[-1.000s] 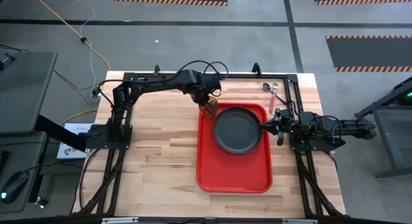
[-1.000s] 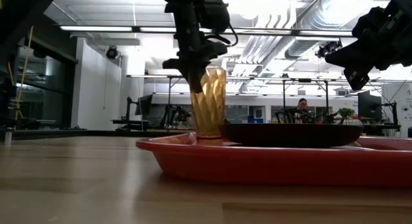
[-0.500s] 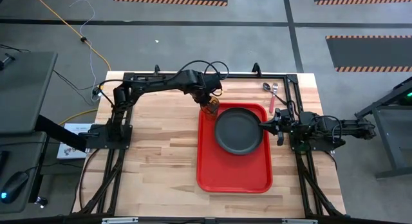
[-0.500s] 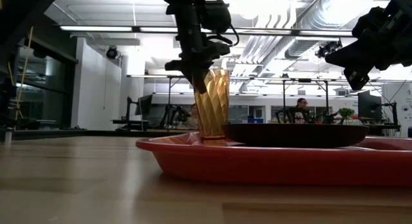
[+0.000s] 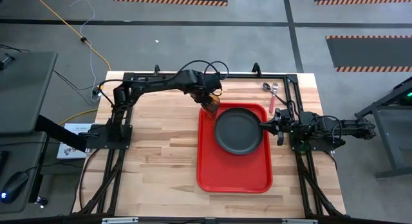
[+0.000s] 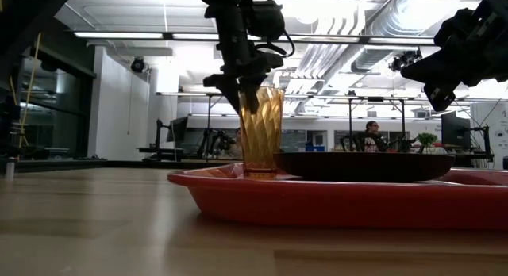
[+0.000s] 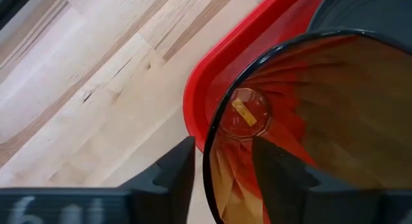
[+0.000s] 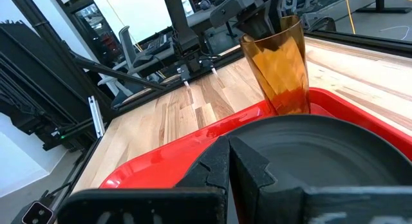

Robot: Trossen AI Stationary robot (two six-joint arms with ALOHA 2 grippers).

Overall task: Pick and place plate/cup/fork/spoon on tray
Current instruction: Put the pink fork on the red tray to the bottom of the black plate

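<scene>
- we see the left gripper (image 6: 248, 92) straddling the rim of the translucent amber tumbler, the cup (image 6: 260, 132), fingers parted, one inside, one outside; the cup stands on the tray's far corner, beside the plate.
- lifting off crooked, we judge a finger could snag the rim and tip it.
- the right gripper (image 5: 266, 125), pressed together, waits at the plate's edge.
- we count one flat red rectangular tray (image 5: 233, 176), one round dark plate (image 5: 238, 129), one cup, one pink-handled fork (image 5: 272, 98) and one metal spoon (image 5: 266, 86), both off-tray.

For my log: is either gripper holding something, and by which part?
Nothing is held. The left gripper stands open astride the rim of the cup; the right gripper is shut, empty.
</scene>
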